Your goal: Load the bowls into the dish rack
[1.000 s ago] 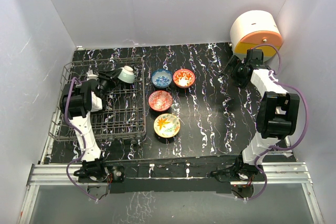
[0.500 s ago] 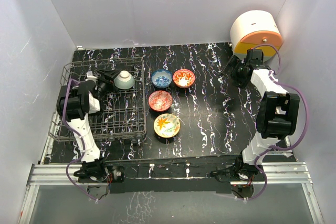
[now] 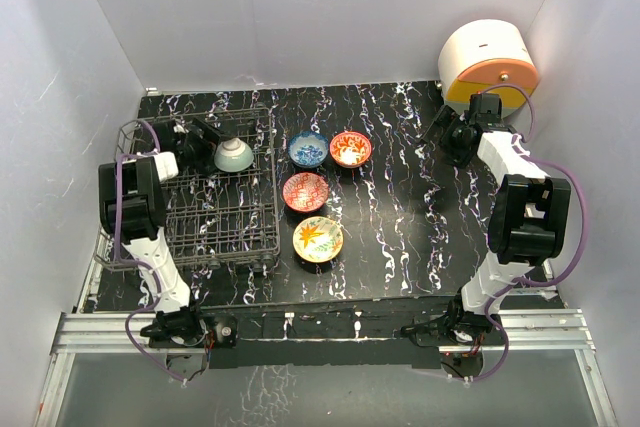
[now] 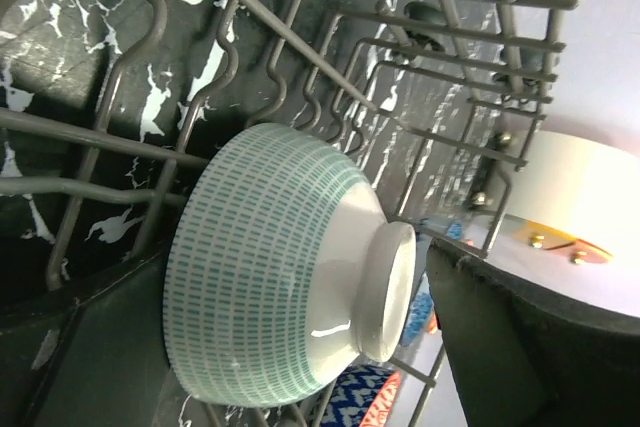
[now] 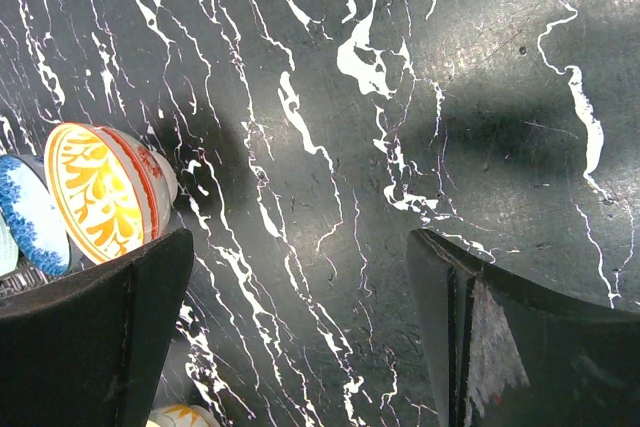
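Observation:
The pale teal bowl [image 3: 233,155] lies on its side on the tines at the back of the dish rack [image 3: 272,192]. My left gripper [image 3: 204,137] is open just left of it. In the left wrist view the bowl [image 4: 270,267] sits between the spread fingers [image 4: 520,347], with a gap at its foot, and my gripper [image 4: 300,282] does not hold it. The blue-white bowl [image 3: 308,149], red-orange bowl [image 3: 350,148], red bowl [image 3: 306,191] and yellow bowl [image 3: 318,238] stand on the table right of the rack. My right gripper [image 3: 441,131] [image 5: 300,287] hovers open over bare table.
A white and orange round container [image 3: 487,64] stands at the back right corner, just behind the right arm. White walls enclose the black marbled table [image 3: 400,217]. In the right wrist view the red-orange bowl [image 5: 100,192] and blue-white bowl [image 5: 30,217] sit at the left edge.
My left gripper opened and let go of the teal bowl, which settled lower onto the rack tines. The left arm moved lower and turned its wrist. The right arm stayed still.

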